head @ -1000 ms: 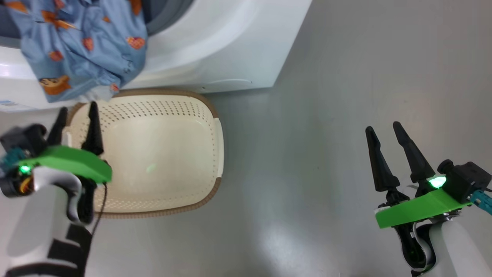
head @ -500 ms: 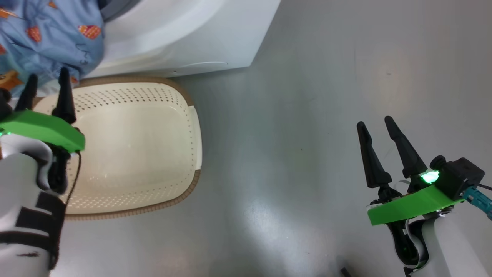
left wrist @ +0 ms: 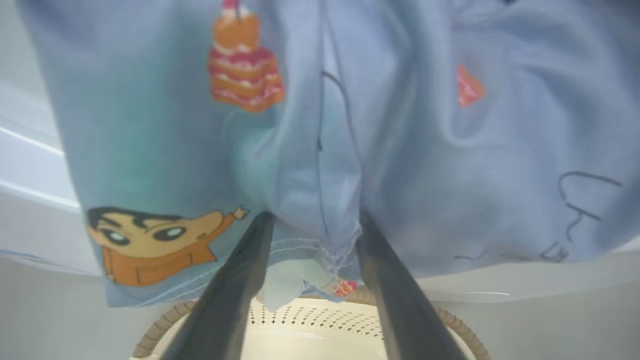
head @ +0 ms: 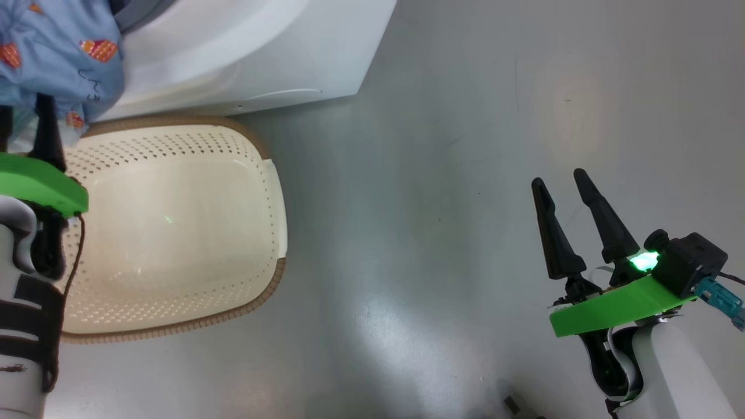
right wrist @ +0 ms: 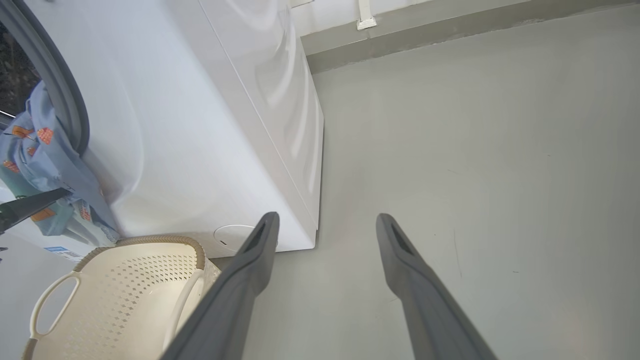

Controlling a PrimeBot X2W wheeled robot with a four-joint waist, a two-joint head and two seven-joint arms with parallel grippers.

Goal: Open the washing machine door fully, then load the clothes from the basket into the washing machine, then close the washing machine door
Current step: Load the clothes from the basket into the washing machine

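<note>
Your room lies to the right: past the washer's [head: 244,52] corner and the basket's [head: 174,119] brown rim, wide grey floor [head: 465,174] runs back to the wall skirting [right wrist: 425,30]. The basket stands on the floor just in front of the washer's lower edge, under the clothes [head: 58,52]. These hang out of the drum mouth, over the grey gasket [right wrist: 65,85] and down the white front.

Your left gripper [left wrist: 315,220] is up against that blue cloth, fingers spread, with a fold of the hem hanging between them. Whether either finger presses it, you cannot tell. Your right gripper [head: 557,177] stands wide apart over floor, holding nothing, well away from the basket.

The cloth's prints are a cake and a cartoon figure. Dark scrawled letters [left wrist: 575,200] on it cannot be read, nor can the blue label [right wrist: 57,251] low on the washer.
</note>
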